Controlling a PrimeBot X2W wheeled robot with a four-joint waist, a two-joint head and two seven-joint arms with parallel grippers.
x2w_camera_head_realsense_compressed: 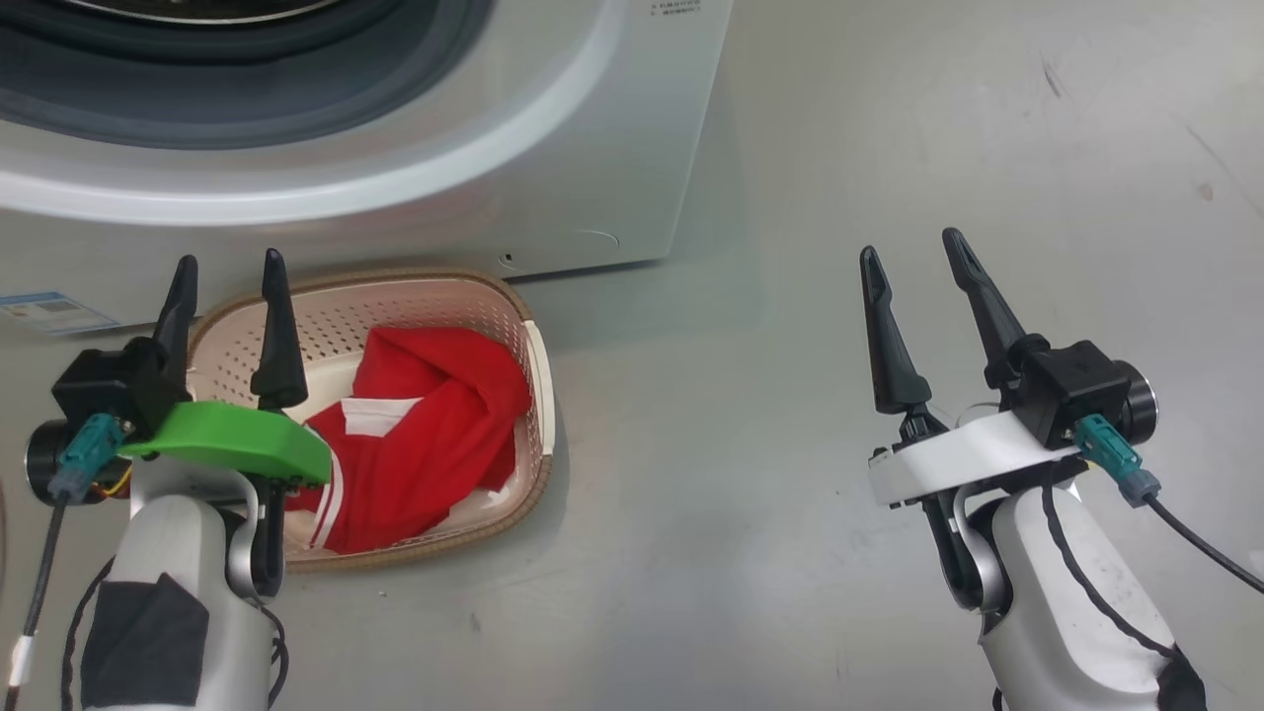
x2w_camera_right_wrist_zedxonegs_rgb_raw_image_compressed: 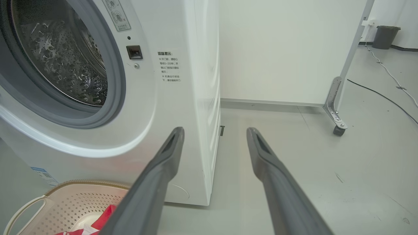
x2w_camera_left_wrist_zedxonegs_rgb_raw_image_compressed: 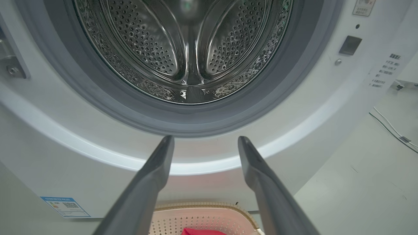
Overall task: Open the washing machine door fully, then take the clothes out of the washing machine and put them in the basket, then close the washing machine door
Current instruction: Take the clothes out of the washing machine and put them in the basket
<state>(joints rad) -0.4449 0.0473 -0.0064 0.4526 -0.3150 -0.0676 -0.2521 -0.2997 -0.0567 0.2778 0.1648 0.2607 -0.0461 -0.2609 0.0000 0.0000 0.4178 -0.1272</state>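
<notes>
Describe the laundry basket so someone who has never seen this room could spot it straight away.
Find the big white front-loading washing machine. On the grey floor just in front of it sits a small cream basket. Its perforated sides, brown woven-look rim and the red clothes with white stripes inside set it apart.

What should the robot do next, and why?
Probably lift the open left tool away from the cream perforated plastic basket and go shut the washer door: the bright red fabric clothes already lie in it, and the shiny steel drum looks empty.
</notes>
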